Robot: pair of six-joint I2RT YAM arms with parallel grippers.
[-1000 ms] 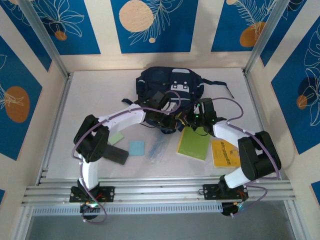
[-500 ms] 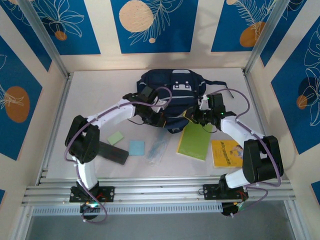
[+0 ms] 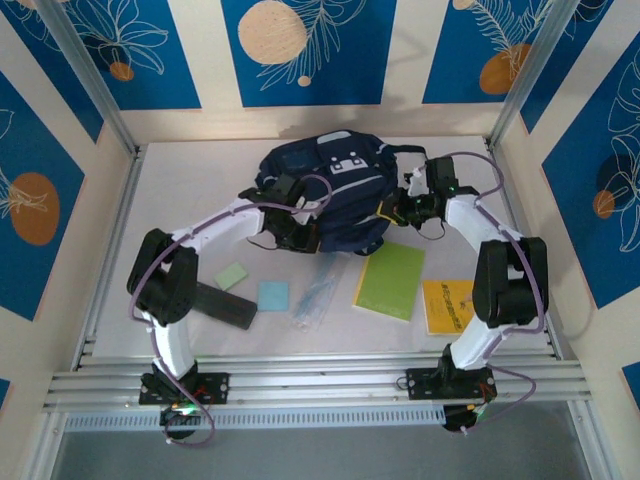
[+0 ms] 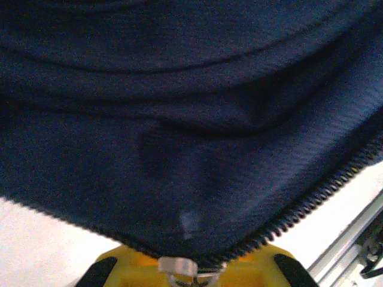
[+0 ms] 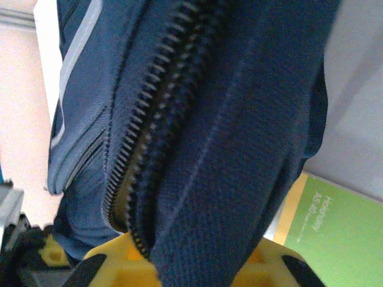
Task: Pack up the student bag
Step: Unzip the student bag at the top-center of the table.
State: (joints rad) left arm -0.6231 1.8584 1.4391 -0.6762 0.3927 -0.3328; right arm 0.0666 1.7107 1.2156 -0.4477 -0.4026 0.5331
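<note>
Student bag [image 3: 335, 185], a large dark navy fabric backpack with thin white stripes and a light grey patch: it sits bunched up at the middle of the white table [image 3: 180, 200], toward the far edge. Your left hand [image 3: 292, 228] is at the bag's near-left side. Its wrist view shows navy cloth and a black zip edge [image 4: 311, 206] slanting down from both sides to meet in a V at the yellow finger mounts, so it is clamped on the rim, fingertips buried under fabric. Your right hand [image 3: 398, 212] is at the bag's near-right side. Black zip teeth [image 5: 149, 137] and a fold of navy cloth rise from between its mounts, so it too is closed on the rim. Toward the near edge, from the left corner rightward: a flat black rectangular case [image 3: 225, 305], a pale green square pad [image 3: 232, 276], a light blue square pad [image 3: 273, 295], a clear plastic sleeve [image 3: 315, 297], a lime green notebook [image 3: 390, 282] and a yellow booklet [image 3: 448, 305]. The notebook lies just beside the bag.
</note>
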